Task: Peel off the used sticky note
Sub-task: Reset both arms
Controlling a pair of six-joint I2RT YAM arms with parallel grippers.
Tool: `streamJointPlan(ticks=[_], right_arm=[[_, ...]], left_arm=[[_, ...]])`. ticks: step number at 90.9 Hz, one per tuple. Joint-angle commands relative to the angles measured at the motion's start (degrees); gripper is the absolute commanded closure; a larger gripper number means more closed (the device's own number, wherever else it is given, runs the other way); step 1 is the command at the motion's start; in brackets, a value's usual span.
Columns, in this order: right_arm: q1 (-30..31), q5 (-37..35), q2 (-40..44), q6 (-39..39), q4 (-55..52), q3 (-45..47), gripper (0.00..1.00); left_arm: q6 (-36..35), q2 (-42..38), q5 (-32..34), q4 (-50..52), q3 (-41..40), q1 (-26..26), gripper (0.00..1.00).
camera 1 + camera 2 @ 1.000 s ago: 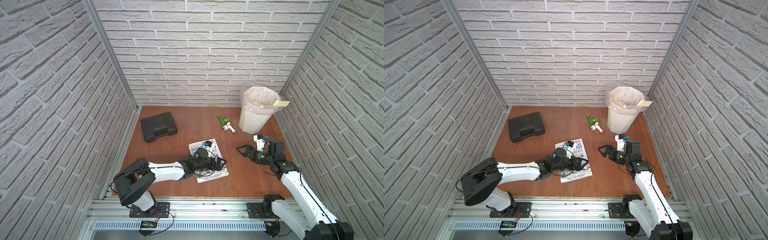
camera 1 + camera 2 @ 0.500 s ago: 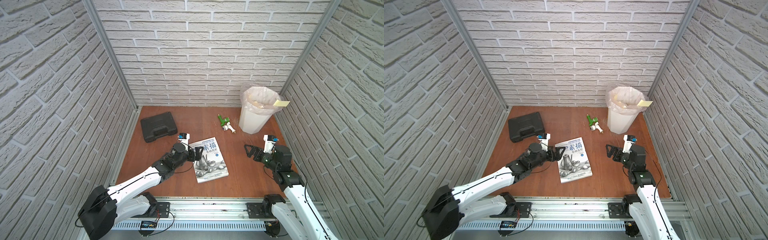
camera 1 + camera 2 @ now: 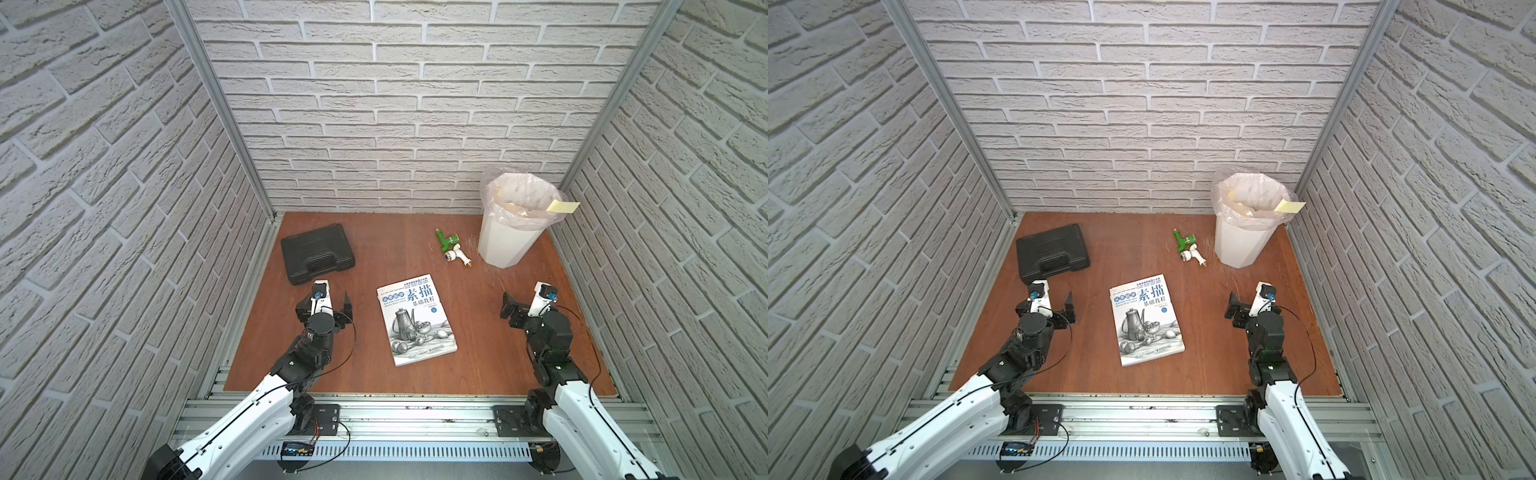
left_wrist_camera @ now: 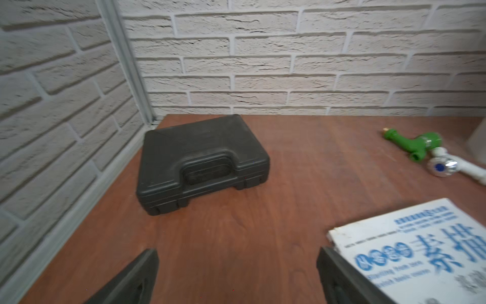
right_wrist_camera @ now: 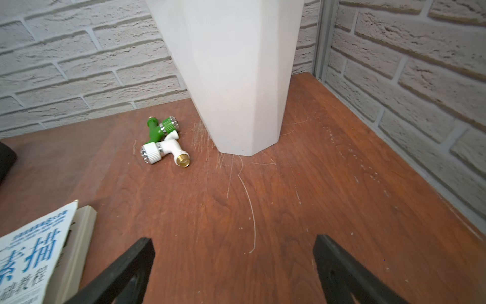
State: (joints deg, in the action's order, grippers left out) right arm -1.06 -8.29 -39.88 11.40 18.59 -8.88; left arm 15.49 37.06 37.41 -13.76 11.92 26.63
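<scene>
A yellow sticky note [image 3: 563, 206] [image 3: 1290, 205] clings to the rim of the white lined bin [image 3: 503, 245] [image 3: 1239, 245] at the back right, jutting outward. The drawing book [image 3: 417, 319] [image 3: 1147, 319] lies flat mid-table, and no note shows on its cover. My left gripper [image 3: 324, 309] [image 3: 1045, 307] [image 4: 236, 263] hovers left of the book, open and empty. Right of the book my right gripper [image 3: 528, 309] [image 3: 1252, 309] [image 5: 234, 252] is also open and empty, facing the bin's base [image 5: 236, 105].
A black plastic case [image 3: 318, 258] [image 4: 202, 162] sits at the back left. A green tap and a white tap [image 3: 452, 248] [image 5: 163, 142] lie beside the bin. Brick walls enclose the table on three sides.
My left gripper has left the book's cover and drawn back to its left side. The right gripper has pulled back slightly to the right. The book now lies uncovered.
</scene>
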Motion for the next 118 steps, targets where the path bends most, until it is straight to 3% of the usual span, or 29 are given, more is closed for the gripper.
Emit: streamJointPlan(ticks=[1, 11, 27, 42, 54, 76, 85, 90, 99, 118], right_arm=[[-0.3, -3.7, -5.4, -5.4, 15.2, 0.1, 0.01], [-0.3, -3.0, -14.4, -5.8, 23.1, 0.3, 0.01], [-0.3, -3.1, -27.5, -5.3, 34.2, 0.0, 0.01], [-0.3, -2.7, -33.1, -6.9, 36.8, -2.0, 0.01], [-0.3, -1.2, -37.5, -7.8, 39.3, -3.6, 0.01], [-0.4, 4.2, -50.5, -9.4, 48.5, -6.4, 0.01], [-0.4, 4.0, -47.8, -9.4, 36.6, -10.3, 0.01], [-0.3, 2.8, -48.3, -8.8, 32.1, -13.2, 0.01], [-0.3, 3.1, -49.3, -9.0, 34.0, -13.1, 0.01], [-0.1, 3.0, -49.2, -9.3, 34.2, -12.9, 0.01]], left_arm=[[-10.1, 0.4, 5.1, -14.5, -2.8, -4.7, 0.02], [-11.2, 3.8, 2.2, -20.2, -3.9, -10.7, 0.02], [-12.1, 19.3, -2.0, -32.5, -3.7, -19.1, 0.02], [-15.8, 37.0, -5.5, -45.1, -0.8, -20.5, 0.02], [-17.5, 44.3, -8.3, -47.0, 2.2, -21.3, 0.02], [-16.3, 49.0, -17.6, -45.6, 4.9, -24.9, 0.02], [-15.2, 51.0, -22.4, -43.7, 6.4, -26.8, 0.02], [-15.1, 52.4, -21.3, -41.9, 8.1, -26.8, 0.02], [-13.7, 51.8, -24.9, -38.4, 9.3, -28.8, 0.02], [-13.8, 52.1, -25.1, -39.3, 9.1, -28.9, 0.02]])
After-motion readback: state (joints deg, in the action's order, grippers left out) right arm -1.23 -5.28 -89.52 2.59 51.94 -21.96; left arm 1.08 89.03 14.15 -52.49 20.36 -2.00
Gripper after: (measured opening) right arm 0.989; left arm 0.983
